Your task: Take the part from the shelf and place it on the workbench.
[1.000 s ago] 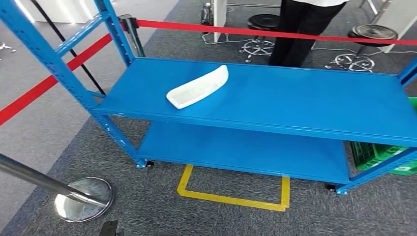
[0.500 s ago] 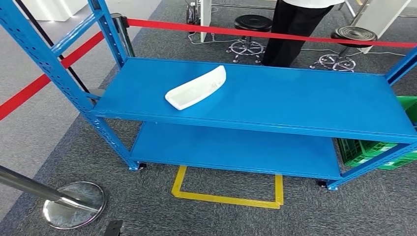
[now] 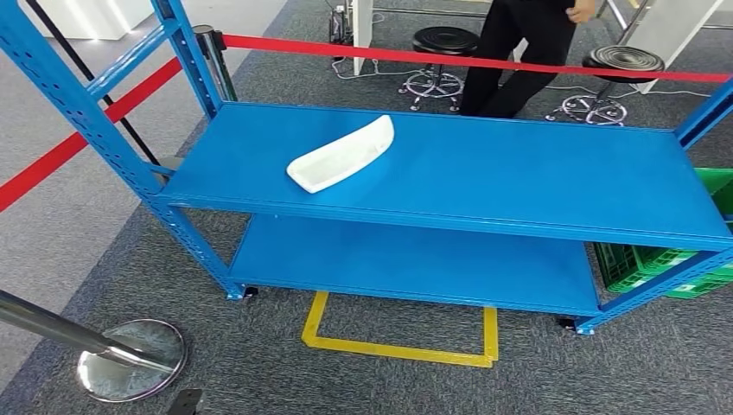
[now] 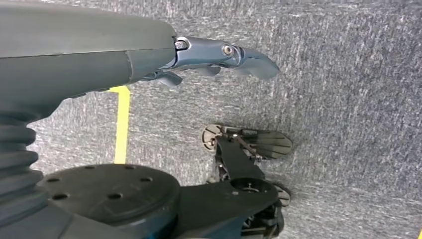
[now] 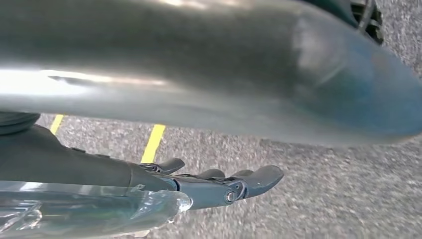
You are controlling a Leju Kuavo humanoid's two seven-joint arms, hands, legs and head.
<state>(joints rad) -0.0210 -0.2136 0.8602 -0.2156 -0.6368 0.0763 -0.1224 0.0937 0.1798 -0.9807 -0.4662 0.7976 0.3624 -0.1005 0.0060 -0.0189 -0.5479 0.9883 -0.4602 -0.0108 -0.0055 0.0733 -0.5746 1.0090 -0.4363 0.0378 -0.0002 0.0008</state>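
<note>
White part (image 3: 341, 154) lying on a blue shelf (image 3: 519, 186), upper centre of the head view.
Grey carpet (image 3: 259, 372), red rope (image 3: 449, 58) behind; left hand (image 4: 219, 56) and right hand (image 5: 219, 183) hang with fingers apart, holding nothing.

so I count one white part (image 3: 340, 155) on a blue shelf (image 3: 519, 186) with two decks, two black stools (image 3: 445, 39) behind, several green crates (image 3: 657, 264), one person (image 3: 519, 43) and two red ropes (image 3: 432, 57)
</note>
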